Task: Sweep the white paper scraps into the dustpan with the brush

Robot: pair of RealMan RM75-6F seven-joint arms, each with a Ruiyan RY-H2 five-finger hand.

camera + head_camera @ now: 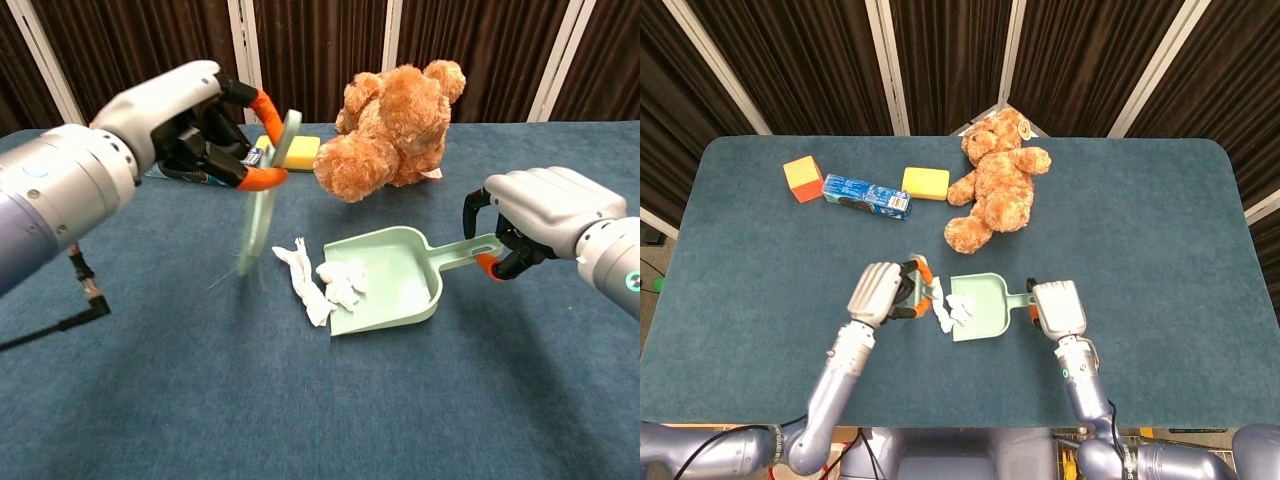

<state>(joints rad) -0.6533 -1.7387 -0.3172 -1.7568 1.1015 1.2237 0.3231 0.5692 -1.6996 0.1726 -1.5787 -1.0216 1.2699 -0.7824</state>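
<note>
— Half the job, by my reckoning: some white paper scraps (342,279) are lying inside the dustpan (392,268), but one long strip (303,283) is still lying on the table (150,400) just left of the pan's open lip, touching or nearly touching it.

— What are the hands doing?

— The left hand (190,120) is gripping the brush (262,195) with fingers wrapped around the pale green handle, holding it lifted off the cloth, bristles hanging down, to the left of the strip. The right hand (540,215) is closed around the dustpan's handle on the right, keeping the pan flat on the table with its mouth facing left.

— So how should the next stroke go?

— I'm thinking the bristles should be coming down on the far-left side of that strip, not on top of it, then dragging rightward in one low, steady pass over the lip. The right hand should be pressing the lip down so the paper isn't sliding underneath.

— Any risk?

— A fast flick could be scattering the pieces already in the pan. The teddy bear (395,115) beyond is sitting well clear.
</note>
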